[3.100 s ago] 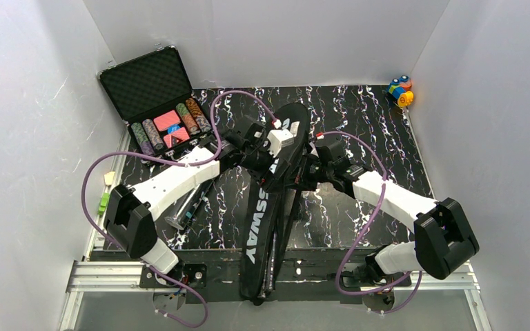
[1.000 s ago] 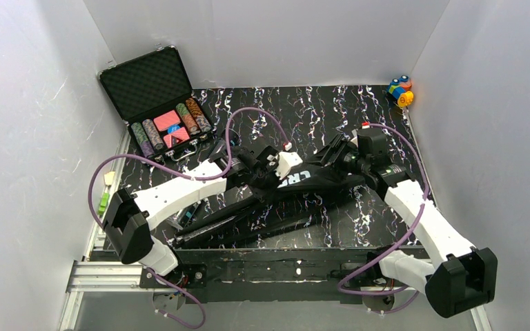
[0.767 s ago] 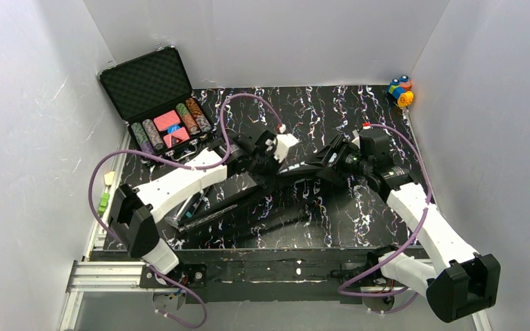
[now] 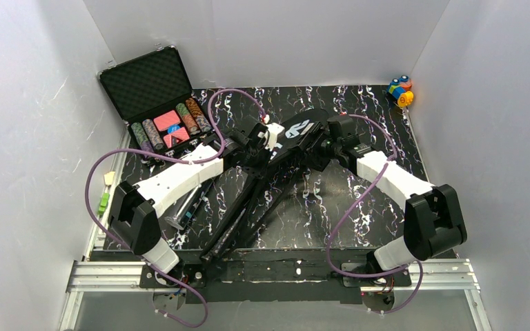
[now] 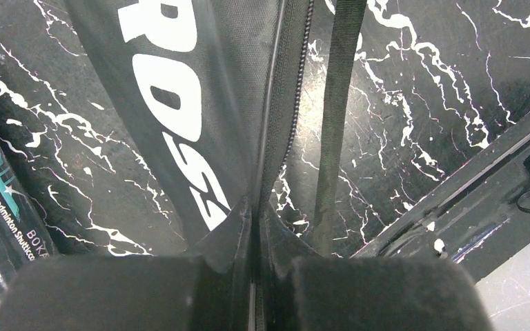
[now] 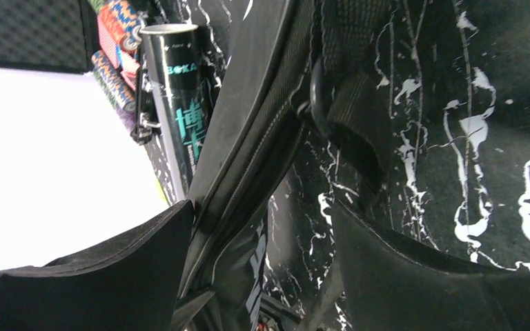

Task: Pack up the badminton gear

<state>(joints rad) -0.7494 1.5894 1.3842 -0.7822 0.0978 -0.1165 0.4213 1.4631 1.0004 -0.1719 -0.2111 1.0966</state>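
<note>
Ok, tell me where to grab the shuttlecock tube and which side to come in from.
Grip the shuttlecock tube around mid-barrel, coming down from above and closing across its width. It lies flat on the table, an even cylinder, so the middle should balance. The bag runs close on its right and the left arm covers its far end, so other approaches look cramped.

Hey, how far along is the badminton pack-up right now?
Done: only one piece of gear lies loose on the table; what the bag holds is hidden. In hand: the left gripper pinches the bag's zip seam in its jaws; the right gripper is at its head end. Remaining: the shuttlecock tube lies outside the bag, beside the left arm.
</note>
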